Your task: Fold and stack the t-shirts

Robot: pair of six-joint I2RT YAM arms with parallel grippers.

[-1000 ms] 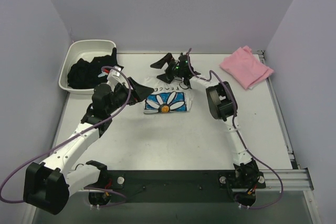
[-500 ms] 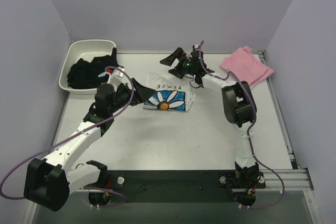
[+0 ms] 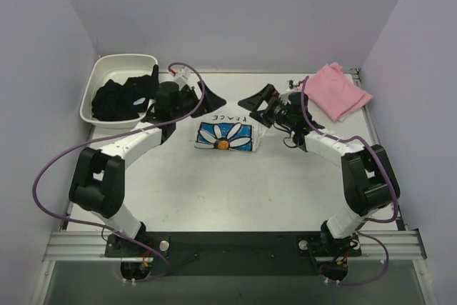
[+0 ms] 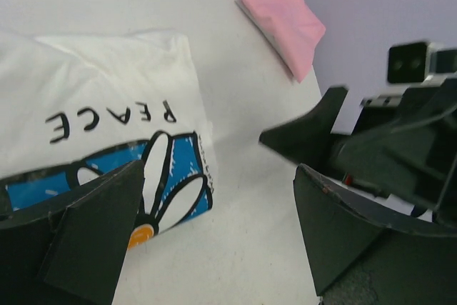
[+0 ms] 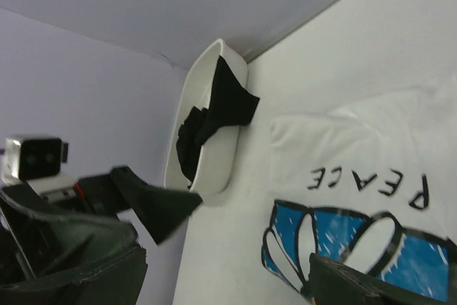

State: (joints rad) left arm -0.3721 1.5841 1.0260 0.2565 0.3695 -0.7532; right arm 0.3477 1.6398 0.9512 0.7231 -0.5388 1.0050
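Note:
A white t-shirt with a blue daisy print and the word PEACE lies folded mid-table; it also shows in the left wrist view and the right wrist view. A pink t-shirt lies folded at the back right. My left gripper hovers open and empty by the white shirt's back left corner. Facing it from the back right corner is my right gripper, open and empty too. Neither touches cloth.
A white tub at the back left holds dark clothes, and both show in the right wrist view, tub and clothes. Grey walls close the table on three sides. A black rail runs along the near edge.
Both arms have stayed close to the white t-shirt. The left gripper swung back and slightly right, the right gripper moved right and nearer. Both stayed open; the shirt lies still.

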